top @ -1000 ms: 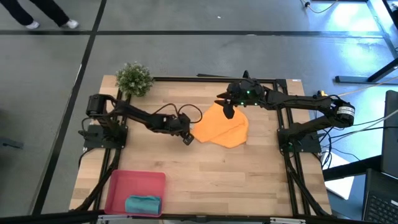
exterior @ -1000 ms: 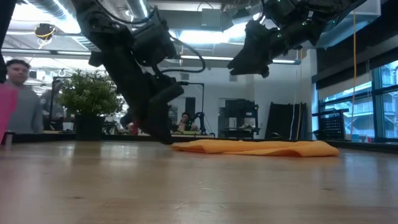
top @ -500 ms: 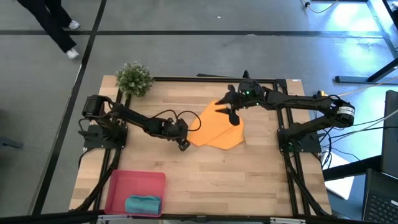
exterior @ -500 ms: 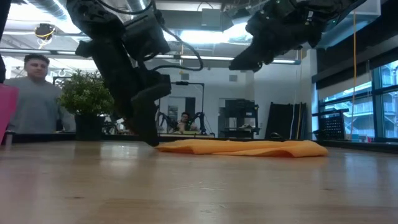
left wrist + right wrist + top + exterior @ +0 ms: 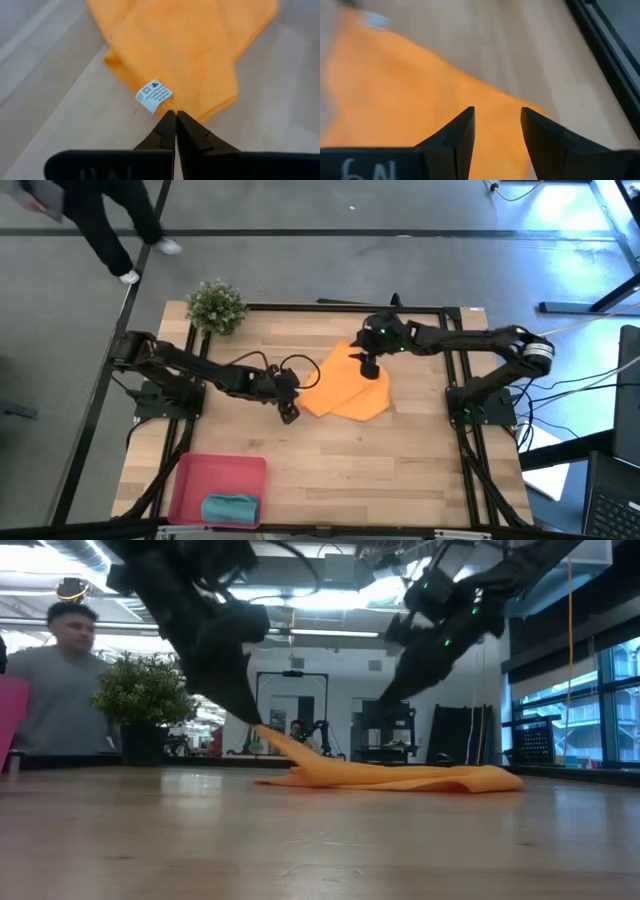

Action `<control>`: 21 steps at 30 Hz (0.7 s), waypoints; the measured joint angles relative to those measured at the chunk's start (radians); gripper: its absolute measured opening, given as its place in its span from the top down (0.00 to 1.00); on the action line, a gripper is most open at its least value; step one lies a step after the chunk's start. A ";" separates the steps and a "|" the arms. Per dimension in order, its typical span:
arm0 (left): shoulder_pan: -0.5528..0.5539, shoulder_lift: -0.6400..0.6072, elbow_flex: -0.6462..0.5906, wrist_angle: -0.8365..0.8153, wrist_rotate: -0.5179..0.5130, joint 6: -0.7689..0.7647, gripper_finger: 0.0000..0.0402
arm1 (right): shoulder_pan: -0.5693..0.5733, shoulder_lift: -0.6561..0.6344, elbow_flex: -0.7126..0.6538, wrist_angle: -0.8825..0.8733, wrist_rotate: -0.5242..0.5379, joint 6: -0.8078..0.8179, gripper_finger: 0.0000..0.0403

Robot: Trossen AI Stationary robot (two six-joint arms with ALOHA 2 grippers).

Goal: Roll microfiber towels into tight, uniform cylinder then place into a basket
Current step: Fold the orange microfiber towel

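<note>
A small white care label, sewn at the edge of the orange towel, carries symbols and lines of print too small to read. The right gripper's dark body bears pale characters, cut off at the edge and illegible.

- Before you, a bright orange towel lies on the pale, wood-grained bench.
- Its small care tag is white with dark print.
- You see a teal towel in the red-pink basket.
- Both arms are black; a green plant stands at one corner.
</note>
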 joint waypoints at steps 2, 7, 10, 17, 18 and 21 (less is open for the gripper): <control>-0.009 -0.014 0.000 0.007 0.000 0.003 1.00 | -0.022 0.039 0.002 0.032 0.040 0.018 0.60; -0.018 -0.025 0.000 -0.016 0.000 0.003 1.00 | -0.074 0.155 0.094 -0.002 0.027 0.041 0.60; -0.019 -0.024 0.000 -0.021 0.000 0.003 1.00 | -0.089 0.239 0.172 -0.037 -0.021 0.037 0.60; -0.019 -0.024 0.000 -0.029 0.000 0.002 1.00 | -0.111 0.411 0.376 -0.195 -0.032 0.035 0.60; -0.019 -0.024 0.000 -0.032 0.000 0.002 1.00 | -0.112 0.431 0.401 -0.210 -0.032 0.035 0.60; -0.019 -0.024 0.000 -0.038 0.000 0.002 1.00 | -0.112 0.480 0.457 -0.256 -0.033 0.035 0.60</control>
